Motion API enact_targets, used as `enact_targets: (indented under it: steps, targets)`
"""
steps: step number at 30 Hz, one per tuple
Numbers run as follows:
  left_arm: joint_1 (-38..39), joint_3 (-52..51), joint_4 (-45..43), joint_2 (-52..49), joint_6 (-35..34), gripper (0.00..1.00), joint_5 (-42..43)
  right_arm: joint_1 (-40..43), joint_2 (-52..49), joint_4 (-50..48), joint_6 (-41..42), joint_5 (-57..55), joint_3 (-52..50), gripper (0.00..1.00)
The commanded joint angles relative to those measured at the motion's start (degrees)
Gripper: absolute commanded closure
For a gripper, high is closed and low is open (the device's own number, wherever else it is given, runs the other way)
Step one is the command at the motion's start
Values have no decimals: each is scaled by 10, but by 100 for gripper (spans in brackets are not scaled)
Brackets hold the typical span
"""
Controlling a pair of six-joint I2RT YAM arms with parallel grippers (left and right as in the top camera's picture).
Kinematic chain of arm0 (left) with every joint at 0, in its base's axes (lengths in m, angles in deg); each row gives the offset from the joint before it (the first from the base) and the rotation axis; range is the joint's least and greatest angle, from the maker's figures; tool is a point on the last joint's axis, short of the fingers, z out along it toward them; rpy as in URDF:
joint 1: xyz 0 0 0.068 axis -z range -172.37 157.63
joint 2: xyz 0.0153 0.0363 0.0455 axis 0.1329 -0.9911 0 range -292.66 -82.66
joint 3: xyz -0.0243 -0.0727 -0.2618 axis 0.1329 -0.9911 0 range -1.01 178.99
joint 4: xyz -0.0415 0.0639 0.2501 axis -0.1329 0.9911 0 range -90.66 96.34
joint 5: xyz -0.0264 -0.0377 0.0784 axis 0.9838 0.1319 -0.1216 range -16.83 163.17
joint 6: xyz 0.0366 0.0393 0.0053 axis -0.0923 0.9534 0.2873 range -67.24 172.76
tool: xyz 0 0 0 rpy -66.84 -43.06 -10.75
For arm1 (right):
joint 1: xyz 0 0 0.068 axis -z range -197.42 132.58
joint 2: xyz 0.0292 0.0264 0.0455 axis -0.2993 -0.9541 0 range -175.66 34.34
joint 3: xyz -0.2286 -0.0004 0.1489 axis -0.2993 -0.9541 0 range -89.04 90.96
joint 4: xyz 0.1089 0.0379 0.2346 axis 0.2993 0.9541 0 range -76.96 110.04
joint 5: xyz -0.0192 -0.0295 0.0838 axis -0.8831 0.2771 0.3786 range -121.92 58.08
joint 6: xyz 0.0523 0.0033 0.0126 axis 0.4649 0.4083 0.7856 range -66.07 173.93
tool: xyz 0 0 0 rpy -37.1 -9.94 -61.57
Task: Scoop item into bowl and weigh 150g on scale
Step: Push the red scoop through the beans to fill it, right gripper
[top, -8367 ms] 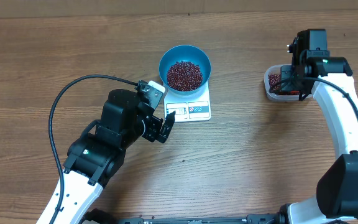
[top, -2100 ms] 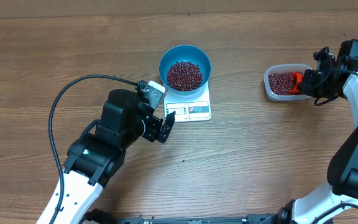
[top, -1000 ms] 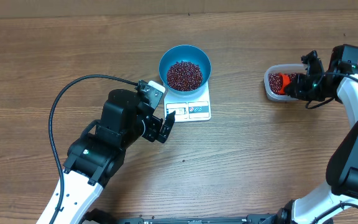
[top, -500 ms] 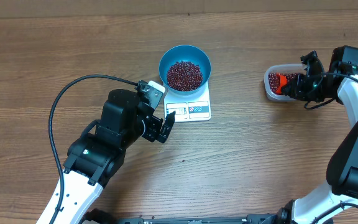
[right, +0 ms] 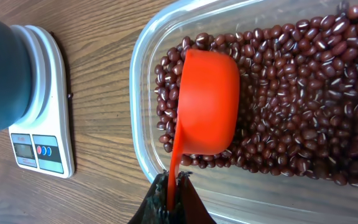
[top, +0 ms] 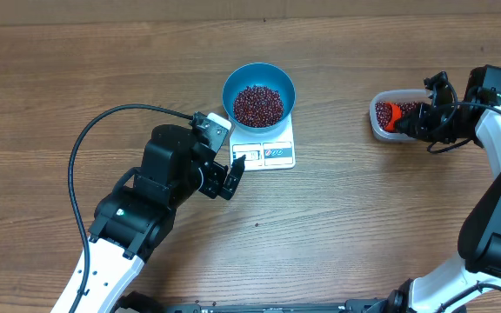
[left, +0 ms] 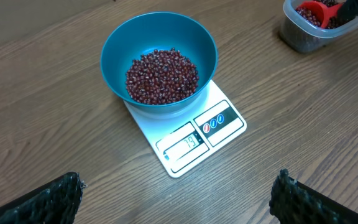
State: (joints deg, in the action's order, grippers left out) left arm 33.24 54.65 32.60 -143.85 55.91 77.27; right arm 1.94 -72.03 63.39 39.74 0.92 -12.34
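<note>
The blue bowl stands on the white scale and holds a pile of maroon beans. My left gripper hovers open just left of the scale's front; in its wrist view the bowl, beans and scale lie ahead of the wide-apart fingertips. At the right, my right gripper is shut on the handle of an orange scoop. The scoop's cup lies among beans inside the clear tub, left of my right gripper.
The clear tub sits about a hand's width right of the scale, also seen as the tub at the top right of the left wrist view. A black cable loops over the table left of the left arm.
The right gripper has carried the scoop from the tub's right end leftward into the beans; over the last second it has barely shifted. The left arm has stayed still.
</note>
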Motion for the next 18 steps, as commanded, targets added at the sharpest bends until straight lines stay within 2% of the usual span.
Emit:
enact_targets:
  steps: [1, 10, 18]
  targets:
    - [-1, 12, 0, -3, -6, 0, 4, 11, -2, -6, 7, 23, -6, 96]
    - [-1, 12, 0, -3, -6, 1, 4, 41, -13, -6, 19, 50, -6, 96]
    - [-1, 12, 0, -3, -6, 0, 4, 45, -70, -5, 24, 85, -6, 96]
